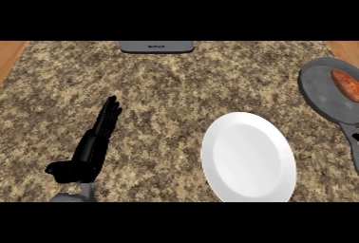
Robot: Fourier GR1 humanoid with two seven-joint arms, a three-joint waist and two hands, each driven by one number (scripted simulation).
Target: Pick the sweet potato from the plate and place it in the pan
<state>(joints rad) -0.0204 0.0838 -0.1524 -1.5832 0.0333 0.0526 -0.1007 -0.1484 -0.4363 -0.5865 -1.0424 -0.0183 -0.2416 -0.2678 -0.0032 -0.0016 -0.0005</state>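
Head view, single entry. We recorded the following items on the speckled granite counter (175, 95), with clock directions read from the middle of the view.

Item one: a white plate (247, 156), at about five o'clock. It looked taller than wide, and its lower rim ran out at the bottom of the scene. We saw nothing lying on it.

Item two: a dark grey pan (324, 95), at about three o'clock, cut off by the right edge. Its handle (351, 142) ran down towards five o'clock, well to the right of the plate's right rim; the two did not touch.

Item three: the sweet potato (345, 84), orange-brown, lying inside the pan on its right part, its long axis running from about eleven to five o'clock. Part of it was lost past the right edge.

Item four: the left hand (95, 147), black, at about eight o'clock, well apart from the plate. Its fingers (110, 114) were straight and held side by side, pointing up towards one o'clock; the thumb stuck out to the left. It held nothing and touched no listed item. A bit of grey forearm (70, 197) showed below it.

Item five: a grey flat-edged object (155, 46) at twelve o'clock, at the counter's far edge; we could not identify it.

The right hand we did not find.
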